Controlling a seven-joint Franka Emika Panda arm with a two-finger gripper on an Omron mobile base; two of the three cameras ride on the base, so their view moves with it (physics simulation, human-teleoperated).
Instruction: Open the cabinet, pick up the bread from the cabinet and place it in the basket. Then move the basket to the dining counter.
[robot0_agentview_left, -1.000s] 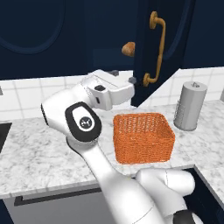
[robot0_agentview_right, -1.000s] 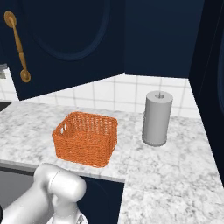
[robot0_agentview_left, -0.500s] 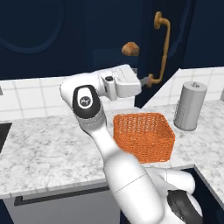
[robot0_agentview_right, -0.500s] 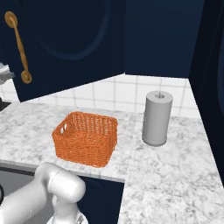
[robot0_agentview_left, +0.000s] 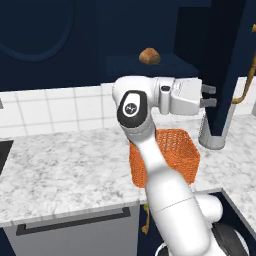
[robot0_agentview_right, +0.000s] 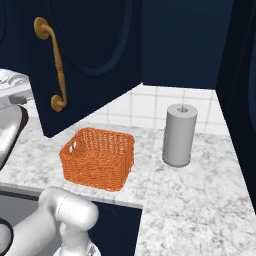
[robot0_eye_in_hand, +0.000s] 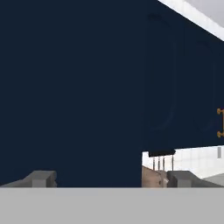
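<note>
The bread (robot0_agentview_left: 149, 56), a small tan-brown lump, lies on the shelf inside the open navy cabinet (robot0_agentview_left: 150, 30). The cabinet door (robot0_agentview_left: 227, 65) stands swung out, its brass handle (robot0_agentview_right: 55, 70) facing the right base view. My gripper (robot0_agentview_left: 210, 96) is open and level, below and right of the bread, its fingertips (robot0_agentview_left: 209, 90) at the door's inner face. In the hand view the gripper (robot0_eye_in_hand: 113, 177) looks straight at the navy door (robot0_eye_in_hand: 87, 87) with nothing between its fingers. The orange woven basket (robot0_agentview_left: 167, 155) (robot0_agentview_right: 97, 157) stands on the counter under my arm. The dining counter is out of view.
A grey paper towel roll (robot0_agentview_right: 179, 135) stands right of the basket, partly behind the door in the left base view. The marbled counter (robot0_agentview_left: 60, 170) has a grey drawer front with a black bar handle (robot0_agentview_left: 72, 221). White tiles back the counter.
The cabinet door has swung much further open to the right. My arm has risen and reached right with it, gripper staying open.
</note>
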